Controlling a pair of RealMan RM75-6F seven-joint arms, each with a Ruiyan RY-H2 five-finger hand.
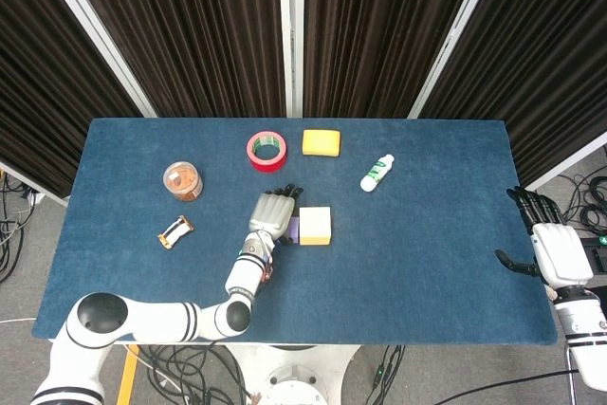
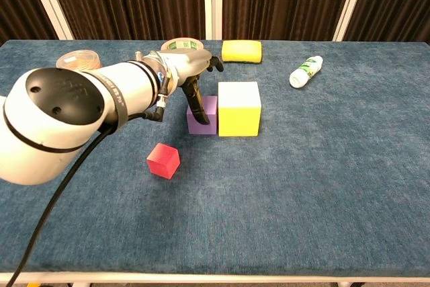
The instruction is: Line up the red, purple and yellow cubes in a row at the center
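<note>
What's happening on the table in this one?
The robot's left hand is over the small purple cube, its thumb reaching down the cube's front face. That cube sits flush against the larger yellow cube near the middle of the blue table. The small red cube lies apart, nearer the front edge, so the row is not yet complete. The right hand is open at the table's right edge, holding nothing.
</note>
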